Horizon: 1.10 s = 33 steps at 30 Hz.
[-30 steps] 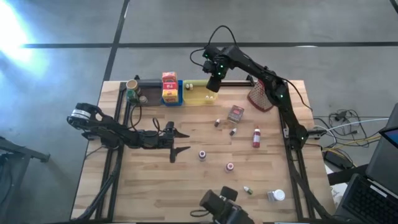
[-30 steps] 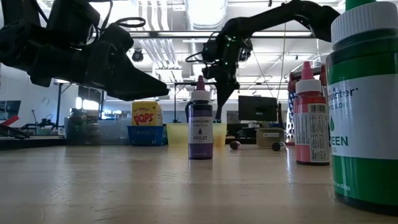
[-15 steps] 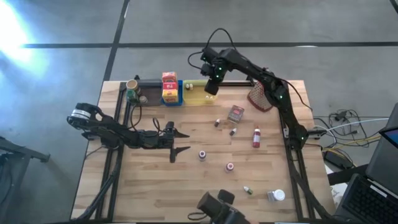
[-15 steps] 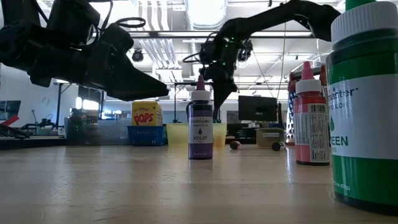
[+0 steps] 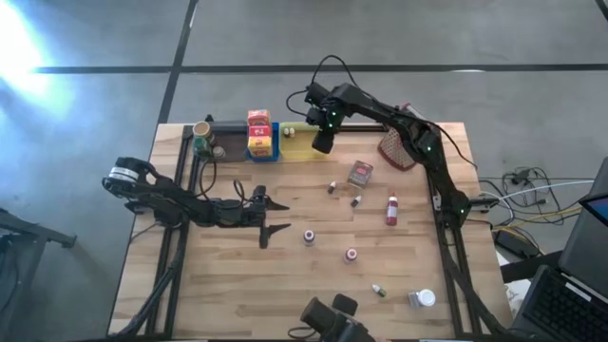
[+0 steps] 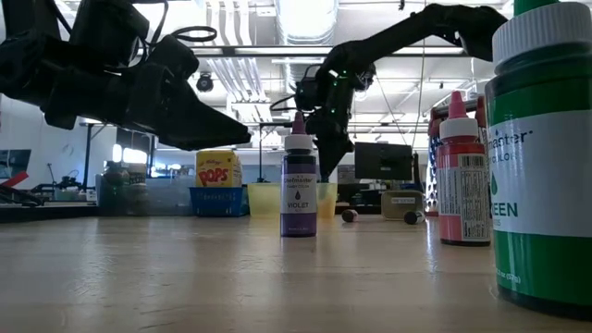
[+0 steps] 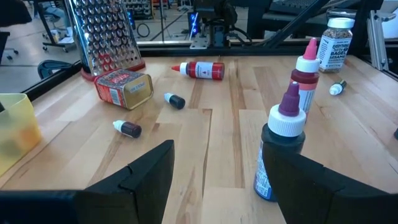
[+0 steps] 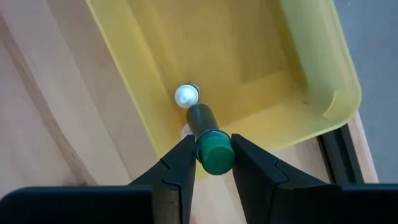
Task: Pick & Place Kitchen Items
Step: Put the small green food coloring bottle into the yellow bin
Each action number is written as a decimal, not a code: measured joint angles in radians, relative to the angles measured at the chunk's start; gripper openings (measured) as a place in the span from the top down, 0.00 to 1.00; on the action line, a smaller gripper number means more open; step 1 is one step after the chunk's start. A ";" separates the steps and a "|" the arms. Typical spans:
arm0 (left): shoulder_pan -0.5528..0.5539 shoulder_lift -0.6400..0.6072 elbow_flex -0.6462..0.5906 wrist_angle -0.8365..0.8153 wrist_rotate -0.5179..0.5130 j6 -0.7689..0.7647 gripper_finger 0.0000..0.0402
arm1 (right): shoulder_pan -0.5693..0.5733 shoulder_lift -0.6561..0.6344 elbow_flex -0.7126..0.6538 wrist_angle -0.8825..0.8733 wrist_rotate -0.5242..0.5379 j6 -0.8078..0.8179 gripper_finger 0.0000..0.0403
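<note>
My right gripper (image 5: pixel 323 142) hangs over the yellow tray (image 5: pixel 296 150) at the table's far side, shut on a small dark bottle with a green cap (image 8: pixel 214 155). A tiny white-capped bottle (image 8: pixel 186 95) lies in the tray below it. My left gripper (image 5: pixel 271 217) waits open left of the table's middle, level, with a violet bottle (image 7: pixel 280 149) standing just ahead of its fingers. More kitchen items are scattered over the wood: a red tin (image 5: pixel 360 173), a red bottle (image 5: pixel 391 211) and several tiny bottles. My right gripper pinches the bottle at its green-capped top end (image 8: pixel 215 147) between its two fingers (image 8: pixel 180 163). The fingers come from above, pointing steeply down. The bottle's dark body (image 8: pixel 200 118) hangs below them, clear of the yellow tray.
A blue tray (image 5: pixel 261 152) with red and yellow boxes and a grey tray (image 5: pixel 226 128) stand left of the yellow one. The metal grater (image 5: pixel 399 147) lies at the far right. A white-lidded jar (image 5: pixel 423 298) stands near the front edge.
My right gripper has sunk toward the yellow tray with the green-capped bottle still between its fingers, shifting a little toward the table's near edge.
</note>
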 joint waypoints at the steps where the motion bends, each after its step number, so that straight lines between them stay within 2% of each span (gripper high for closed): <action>1: 0.000 0.000 0.000 0.000 0.000 0.000 0.38 | 0.000 0.000 -0.005 0.000 0.000 0.001 0.78; 7: 0.000 0.000 0.000 -0.001 0.000 0.000 0.38 | 0.000 0.000 -0.047 0.040 0.000 0.000 0.81; 15: 0.000 0.000 0.000 -0.001 0.000 0.000 0.38 | 0.000 0.000 -0.101 0.090 -0.001 0.000 0.77; 23: 0.000 0.000 0.000 -0.001 0.000 0.000 0.38 | 0.000 0.000 -0.117 0.110 -0.001 -0.008 0.81; 33: 0.000 0.000 0.000 -0.001 0.000 0.000 0.38 | 0.000 0.000 -0.117 0.137 -0.002 -0.003 0.70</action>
